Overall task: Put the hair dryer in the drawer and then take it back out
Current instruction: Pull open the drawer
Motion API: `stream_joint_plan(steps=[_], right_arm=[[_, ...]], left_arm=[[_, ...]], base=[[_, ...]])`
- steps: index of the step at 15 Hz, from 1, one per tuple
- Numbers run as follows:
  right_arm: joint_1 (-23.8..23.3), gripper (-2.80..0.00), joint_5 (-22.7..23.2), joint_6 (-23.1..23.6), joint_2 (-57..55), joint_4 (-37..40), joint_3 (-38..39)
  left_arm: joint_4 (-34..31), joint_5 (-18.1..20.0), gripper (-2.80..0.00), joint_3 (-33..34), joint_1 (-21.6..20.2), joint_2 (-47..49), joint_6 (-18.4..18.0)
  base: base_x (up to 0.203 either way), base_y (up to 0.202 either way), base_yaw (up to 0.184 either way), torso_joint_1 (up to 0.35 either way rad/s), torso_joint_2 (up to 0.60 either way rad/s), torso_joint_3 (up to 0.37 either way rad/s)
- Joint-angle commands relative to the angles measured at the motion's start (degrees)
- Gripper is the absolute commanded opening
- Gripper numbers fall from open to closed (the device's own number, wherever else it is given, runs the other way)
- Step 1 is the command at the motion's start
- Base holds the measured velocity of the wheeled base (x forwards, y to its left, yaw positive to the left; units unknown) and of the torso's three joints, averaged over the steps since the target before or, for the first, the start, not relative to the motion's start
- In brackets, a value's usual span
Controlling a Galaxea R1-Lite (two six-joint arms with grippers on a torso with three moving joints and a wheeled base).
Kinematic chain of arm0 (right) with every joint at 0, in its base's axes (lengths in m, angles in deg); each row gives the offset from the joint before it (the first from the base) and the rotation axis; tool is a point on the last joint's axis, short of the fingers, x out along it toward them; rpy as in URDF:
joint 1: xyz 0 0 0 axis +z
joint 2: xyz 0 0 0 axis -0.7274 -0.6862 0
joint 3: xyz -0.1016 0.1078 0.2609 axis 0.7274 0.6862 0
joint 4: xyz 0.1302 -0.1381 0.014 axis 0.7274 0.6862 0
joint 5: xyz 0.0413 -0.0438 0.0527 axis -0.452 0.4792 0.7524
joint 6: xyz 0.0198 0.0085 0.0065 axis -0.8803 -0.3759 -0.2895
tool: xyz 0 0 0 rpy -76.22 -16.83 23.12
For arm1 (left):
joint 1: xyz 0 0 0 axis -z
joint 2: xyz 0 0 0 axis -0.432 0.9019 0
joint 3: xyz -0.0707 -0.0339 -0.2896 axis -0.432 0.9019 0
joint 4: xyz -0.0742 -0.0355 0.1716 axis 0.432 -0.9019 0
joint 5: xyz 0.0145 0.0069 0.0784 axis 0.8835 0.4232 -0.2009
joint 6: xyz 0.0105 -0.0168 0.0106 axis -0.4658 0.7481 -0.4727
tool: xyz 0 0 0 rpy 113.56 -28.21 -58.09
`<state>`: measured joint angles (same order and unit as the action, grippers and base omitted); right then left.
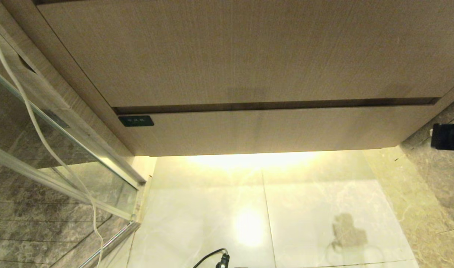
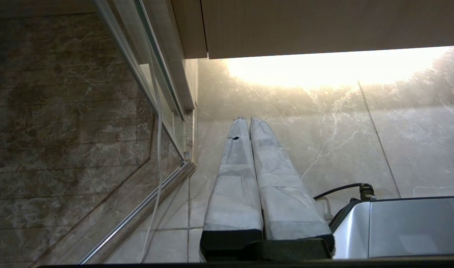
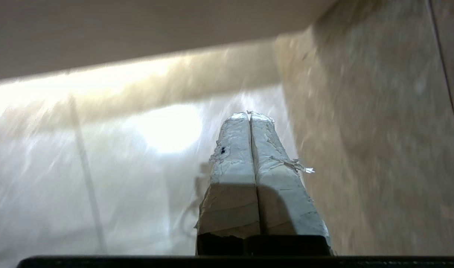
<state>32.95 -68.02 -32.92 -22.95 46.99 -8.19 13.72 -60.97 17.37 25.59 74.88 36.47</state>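
Right gripper (image 3: 250, 116): taped fingers pressed together, nothing between, hanging over pale floor tiles (image 3: 100, 193) below cabinet's lower edge. Judgement: empty and clenched because drawer must be opened first.

Left gripper (image 2: 248, 120): fingers likewise clenched, empty, parked low over floor near glass door's bottom corner (image 2: 186, 163).

Drawer (image 1: 271, 130): fully shut, front flush beneath taller panel (image 1: 242, 52), dark label (image 1: 136, 121) at front's left end.

Hair dryer: in no view; whereabouts cannot be told.

Head view alone shows whole drawer front and label; wrist views alone show finger state.
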Motion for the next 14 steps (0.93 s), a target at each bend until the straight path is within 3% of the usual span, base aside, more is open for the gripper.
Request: stream_joint_plan(steps=[1,4,9,12,14], right_arm=[[0.64,-2.80,1.36,-0.15,18.43,8.95,5.83],[1.20,-2.80,3.78,-0.30,36.13,17.09,15.35],[4.87,-2.80,4.60,-0.93,64.90,20.35,36.21],[6.37,-2.80,3.82,0.32,67.45,13.00,48.83],[6.81,-2.80,4.98,0.66,67.38,12.53,49.66]], left_arm=[[0.01,-0.01,-2.80,0.00,0.00,0.04,0.00],[0.01,-0.01,-2.80,0.09,0.00,0.04,0.00],[0.01,-0.01,-2.80,0.09,0.00,-0.02,0.00],[0.01,-0.01,-2.80,0.04,0.00,0.06,0.00],[0.01,-0.01,-2.80,0.09,0.00,0.03,0.00]], base=[[0.000,0.000,0.000,0.000,0.00,0.000],[0.000,0.000,0.000,0.000,0.00,0.000],[0.000,0.000,0.000,0.000,0.00,0.000],[0.000,0.000,0.000,0.000,0.00,0.000],[0.000,0.000,0.000,0.000,0.00,0.000]])
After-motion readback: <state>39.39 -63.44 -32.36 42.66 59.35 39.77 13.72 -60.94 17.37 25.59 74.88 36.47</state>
